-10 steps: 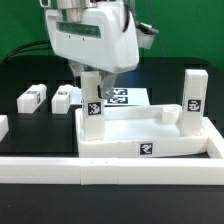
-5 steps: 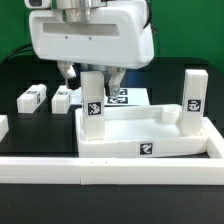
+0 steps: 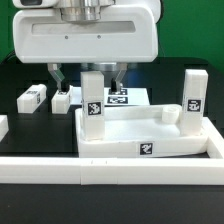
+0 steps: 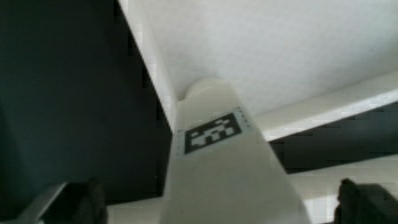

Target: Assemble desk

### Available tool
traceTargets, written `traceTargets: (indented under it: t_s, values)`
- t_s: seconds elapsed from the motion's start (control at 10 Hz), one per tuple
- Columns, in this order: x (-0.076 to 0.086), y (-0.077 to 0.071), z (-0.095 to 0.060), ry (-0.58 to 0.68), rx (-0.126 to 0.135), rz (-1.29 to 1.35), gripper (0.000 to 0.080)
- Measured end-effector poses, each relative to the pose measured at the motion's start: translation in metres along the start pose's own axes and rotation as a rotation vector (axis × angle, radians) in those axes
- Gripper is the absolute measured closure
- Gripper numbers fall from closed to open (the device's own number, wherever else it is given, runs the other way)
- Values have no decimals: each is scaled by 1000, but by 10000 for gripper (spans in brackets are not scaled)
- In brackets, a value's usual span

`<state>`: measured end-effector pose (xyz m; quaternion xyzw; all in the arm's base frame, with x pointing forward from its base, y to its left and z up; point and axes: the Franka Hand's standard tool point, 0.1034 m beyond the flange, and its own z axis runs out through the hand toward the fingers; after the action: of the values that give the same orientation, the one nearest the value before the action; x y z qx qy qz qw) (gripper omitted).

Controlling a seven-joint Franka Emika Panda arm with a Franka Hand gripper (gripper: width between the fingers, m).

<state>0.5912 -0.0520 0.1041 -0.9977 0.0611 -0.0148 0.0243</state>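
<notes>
Gripper (image 3: 88, 79), released with fingers spread wide, straddles without contact the upright leg (image 3: 91, 102) socketed in the desk top's (image 3: 112, 140) corner.

The end effector (image 3: 87, 77) hangs vertical, fingers (image 3: 57, 76) seemingly spread apart.

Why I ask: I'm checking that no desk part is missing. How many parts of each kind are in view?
Upright legs: 2
Lying legs: 2
Top: 1
Total: 5
</notes>
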Motion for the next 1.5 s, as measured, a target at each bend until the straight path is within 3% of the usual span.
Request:
traceTargets:
  t_s: [0.2,0.4,0.6,0.7,0.8,1.1,1.5]
  values:
    - [1,-3,-1,-5,-32,-175,151]
    - [1,-7,-1,-8,-41,-238,151]
    - [1,-6,-1,-8,-41,-236,407]
    - [1,-6,-1,-8,-41,-235,407]
    - [1,-6,-1,-8,-41,-230,513]
    - [2,-7,-1,-6,-38,-175,513]
    - [2,-7,0,14,-31,341,512]
